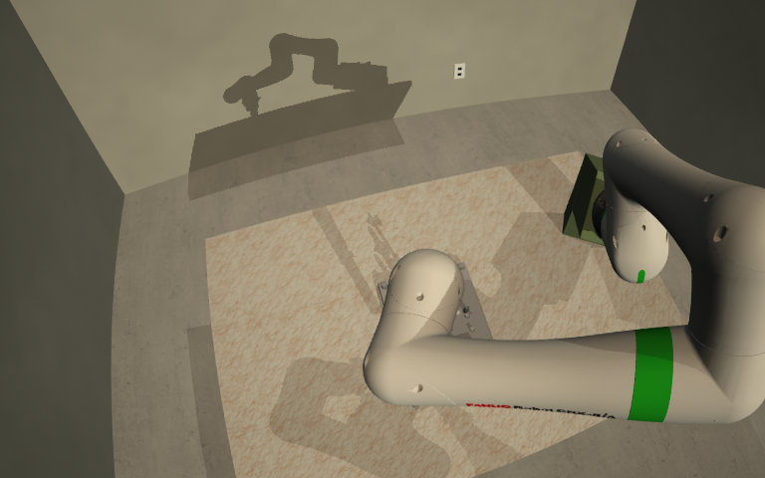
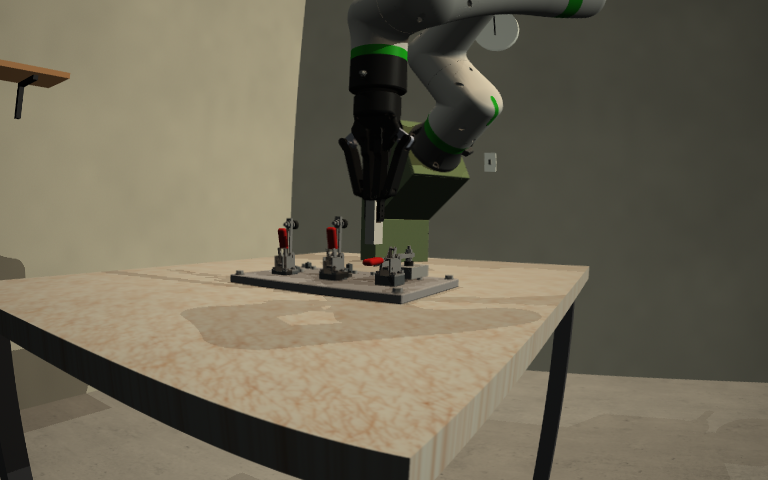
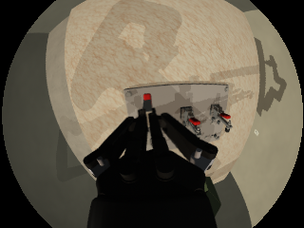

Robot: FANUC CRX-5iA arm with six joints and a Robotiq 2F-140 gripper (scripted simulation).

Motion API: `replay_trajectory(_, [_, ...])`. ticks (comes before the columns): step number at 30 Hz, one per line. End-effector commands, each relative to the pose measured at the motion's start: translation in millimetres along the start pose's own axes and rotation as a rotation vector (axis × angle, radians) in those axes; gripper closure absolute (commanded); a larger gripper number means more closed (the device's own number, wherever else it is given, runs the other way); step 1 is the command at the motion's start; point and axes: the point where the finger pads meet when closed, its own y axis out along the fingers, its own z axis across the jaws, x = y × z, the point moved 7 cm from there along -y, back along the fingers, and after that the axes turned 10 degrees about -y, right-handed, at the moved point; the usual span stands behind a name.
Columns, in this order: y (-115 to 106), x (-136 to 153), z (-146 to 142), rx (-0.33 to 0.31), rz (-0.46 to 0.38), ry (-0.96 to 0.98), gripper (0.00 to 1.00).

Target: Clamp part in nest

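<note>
The fixture plate (image 2: 305, 287) (image 3: 204, 92) carries three clamps. On the right clamp in the exterior view, the red handle (image 2: 373, 261) (image 3: 147, 97) lies about level and its bar reaches over a light grey part (image 2: 417, 271) in that nest. I cannot tell whether the handle rests on its stop or whether the part touches its blocks. The middle handle (image 2: 331, 237) (image 3: 195, 122) and the left handle (image 2: 282, 237) (image 3: 225, 116) stand upright, bars raised. My gripper (image 2: 377, 217) (image 3: 147, 105) is shut and empty, a little above the lowered handle. The arm hides it in the top view.
The arm (image 1: 507, 365) crosses above the table (image 1: 282, 282) (image 2: 317, 384) and covers much of the fixture in the top view. The two upright clamps stand beside the gripper, to its left in the exterior view. The green robot base (image 2: 410, 237) stands behind the fixture.
</note>
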Motion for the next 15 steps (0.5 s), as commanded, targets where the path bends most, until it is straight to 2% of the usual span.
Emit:
replay_trajectory(1, [-14, 0, 0, 0.0, 0.0, 0.0, 1.0])
replay_trajectory(15, [-45, 0, 0, 0.0, 0.0, 0.0, 1.0])
